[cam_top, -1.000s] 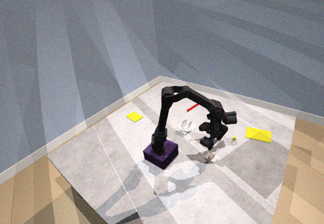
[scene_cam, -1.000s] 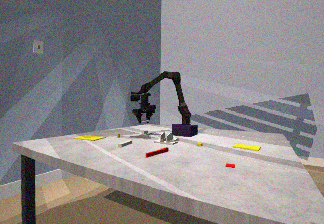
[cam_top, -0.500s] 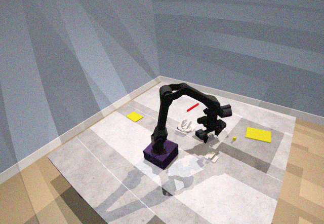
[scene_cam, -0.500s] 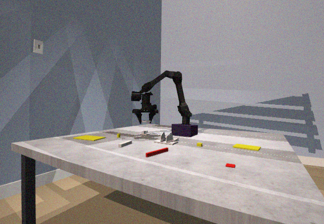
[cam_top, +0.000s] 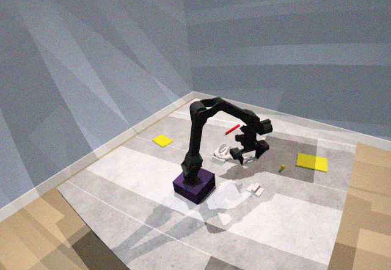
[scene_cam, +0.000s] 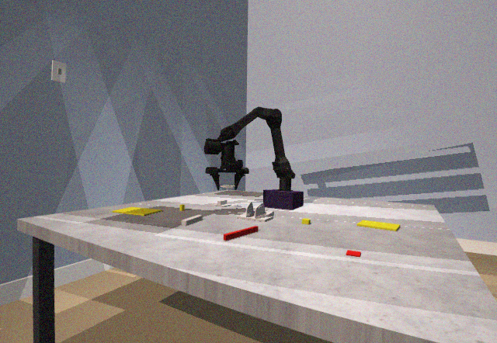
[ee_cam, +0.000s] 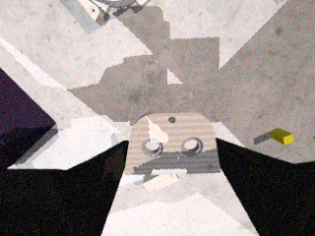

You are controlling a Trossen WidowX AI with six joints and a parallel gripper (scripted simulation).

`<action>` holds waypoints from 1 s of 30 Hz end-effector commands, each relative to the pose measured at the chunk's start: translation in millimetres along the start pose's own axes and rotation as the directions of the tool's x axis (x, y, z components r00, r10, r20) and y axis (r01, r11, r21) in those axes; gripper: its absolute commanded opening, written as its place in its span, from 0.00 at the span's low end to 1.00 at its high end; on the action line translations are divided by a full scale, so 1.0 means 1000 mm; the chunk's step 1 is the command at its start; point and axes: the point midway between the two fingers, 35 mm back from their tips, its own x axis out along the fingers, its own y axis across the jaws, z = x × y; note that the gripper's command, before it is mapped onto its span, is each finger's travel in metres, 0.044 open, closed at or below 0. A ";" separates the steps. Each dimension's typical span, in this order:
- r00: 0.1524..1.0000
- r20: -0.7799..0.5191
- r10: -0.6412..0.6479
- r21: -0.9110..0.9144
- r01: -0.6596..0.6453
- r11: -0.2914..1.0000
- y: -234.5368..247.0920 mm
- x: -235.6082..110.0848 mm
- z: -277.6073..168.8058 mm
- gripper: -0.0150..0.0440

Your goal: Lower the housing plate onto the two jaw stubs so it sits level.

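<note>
Pale plate with two holes hangs in the black hand, away from the jaws

The wrist view alone shows the face of the flat, pale housing plate [cam_top: 250,159] [scene_cam: 227,186] [ee_cam: 172,133]: two large round holes and a small dark one. The black two-fingered hand [cam_top: 250,159] [scene_cam: 227,188] [ee_cam: 169,143] grasps it by opposite edges. The exterior view shows it raised above the grey stone-patterned table [cam_top: 284,223] [scene_cam: 280,267] [ee_cam: 246,29], and, well apart, two upright grey jaws [scene_cam: 255,211] on a pale base [scene_cam: 256,218]. That view also shows a short red block [scene_cam: 353,253], unseen from the top.
</note>
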 end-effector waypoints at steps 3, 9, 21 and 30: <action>1.000 0.006 0.001 0.103 -0.001 0.995 0.004 0.000 0.022 0.85; 1.000 0.009 0.001 0.195 -0.003 0.981 0.008 0.000 0.042 0.85; 1.000 0.013 0.003 0.377 -0.008 0.926 0.021 0.000 0.080 0.85; 1.000 0.015 0.006 0.505 -0.012 0.863 0.034 0.000 0.107 0.85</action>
